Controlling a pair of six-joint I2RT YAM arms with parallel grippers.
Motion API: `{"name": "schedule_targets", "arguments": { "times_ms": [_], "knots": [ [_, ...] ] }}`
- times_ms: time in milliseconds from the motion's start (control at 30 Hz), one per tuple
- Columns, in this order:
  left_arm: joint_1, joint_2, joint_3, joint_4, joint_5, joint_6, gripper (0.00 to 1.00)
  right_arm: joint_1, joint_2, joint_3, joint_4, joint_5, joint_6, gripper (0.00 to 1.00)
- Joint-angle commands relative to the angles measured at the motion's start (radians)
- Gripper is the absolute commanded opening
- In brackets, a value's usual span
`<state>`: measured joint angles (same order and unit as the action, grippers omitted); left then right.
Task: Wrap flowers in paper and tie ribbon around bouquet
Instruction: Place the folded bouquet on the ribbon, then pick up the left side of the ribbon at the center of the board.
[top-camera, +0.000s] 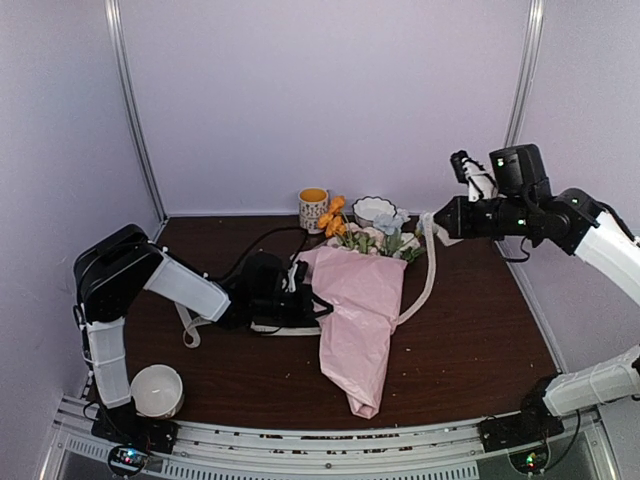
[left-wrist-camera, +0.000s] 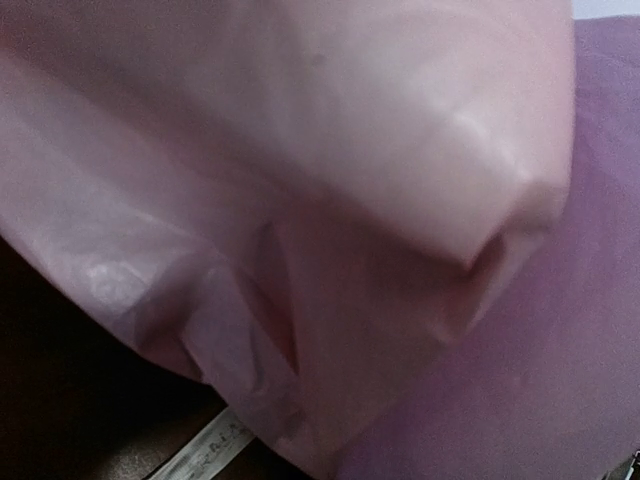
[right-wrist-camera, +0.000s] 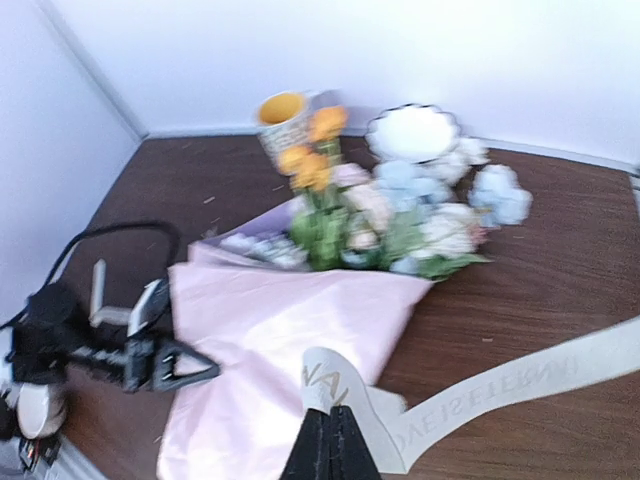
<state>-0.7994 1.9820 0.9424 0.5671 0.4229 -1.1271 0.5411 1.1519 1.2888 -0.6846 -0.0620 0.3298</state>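
The bouquet (top-camera: 358, 315) lies mid-table, a cone of pink paper (right-wrist-camera: 290, 320) with its narrow end toward the arms. The flowers (top-camera: 375, 236) spill out at the far end, orange, blue and white (right-wrist-camera: 400, 215). My right gripper (top-camera: 441, 215) hangs above the table right of the blooms, shut on the ribbon (right-wrist-camera: 500, 390), whose end loops over its tips (right-wrist-camera: 330, 415). From there the ribbon (top-camera: 430, 270) drops along the cone's right side. My left gripper (top-camera: 300, 298) is shut at the paper's left edge. Its wrist view is filled by paper (left-wrist-camera: 330, 200), fingers hidden.
A patterned mug with a yellow inside (top-camera: 313, 208) and a scalloped white dish (top-camera: 373, 208) stand at the back behind the flowers. A white round bowl (top-camera: 157, 390) sits near the left arm's base. A black cable (top-camera: 250, 245) arcs over the left arm. Walls close three sides.
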Motion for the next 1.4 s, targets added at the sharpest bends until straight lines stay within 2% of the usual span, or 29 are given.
{"name": "schedule_targets", "arguments": {
  "times_ms": [0,100,233,300,467,500,633,733,867,1000,1100,1167,1300,1367],
  "knots": [
    [-0.003,0.026,0.006,0.005,0.002,0.042,0.0,0.168,0.061,-0.038,0.219,-0.224,0.064,0.0],
    [-0.004,0.035,-0.013,0.023,-0.005,0.027,0.0,0.23,0.16,-0.08,0.345,-0.276,0.141,0.0],
    [-0.006,0.036,-0.025,0.03,-0.012,0.02,0.0,0.273,0.383,-0.093,0.404,-0.335,0.225,0.0],
    [-0.006,0.036,-0.033,0.028,-0.018,0.013,0.0,0.28,0.471,-0.094,0.418,-0.363,0.251,0.0],
    [-0.006,0.025,-0.048,0.023,-0.041,0.011,0.0,0.28,0.613,-0.112,0.392,-0.307,0.278,0.0],
    [-0.006,0.021,-0.048,0.018,-0.045,0.014,0.02,0.279,0.638,-0.111,0.383,-0.3,0.278,0.0],
    [-0.007,-0.019,-0.044,-0.042,-0.071,0.045,0.26,0.274,0.722,-0.105,0.355,-0.28,0.284,0.0],
    [-0.007,-0.104,-0.019,-0.179,-0.119,0.135,0.38,0.273,0.76,-0.106,0.348,-0.264,0.293,0.0],
    [-0.007,-0.222,0.1,-0.546,-0.256,0.353,0.6,0.272,0.782,-0.112,0.339,-0.251,0.293,0.0],
    [-0.008,-0.37,0.187,-0.91,-0.53,0.517,0.96,0.276,0.781,-0.111,0.335,-0.241,0.279,0.0],
    [0.017,-0.47,0.226,-1.116,-0.784,0.548,0.98,0.282,0.781,-0.097,0.321,-0.232,0.263,0.0],
    [0.074,-0.547,0.177,-1.172,-0.877,0.484,0.98,0.284,0.782,-0.089,0.311,-0.225,0.255,0.0],
    [0.227,-0.684,0.04,-1.259,-0.862,0.339,0.98,0.29,0.78,-0.08,0.302,-0.221,0.245,0.0],
    [0.269,-0.742,-0.049,-1.269,-0.826,0.286,0.91,0.292,0.775,-0.079,0.298,-0.215,0.239,0.0]
  ]
}}
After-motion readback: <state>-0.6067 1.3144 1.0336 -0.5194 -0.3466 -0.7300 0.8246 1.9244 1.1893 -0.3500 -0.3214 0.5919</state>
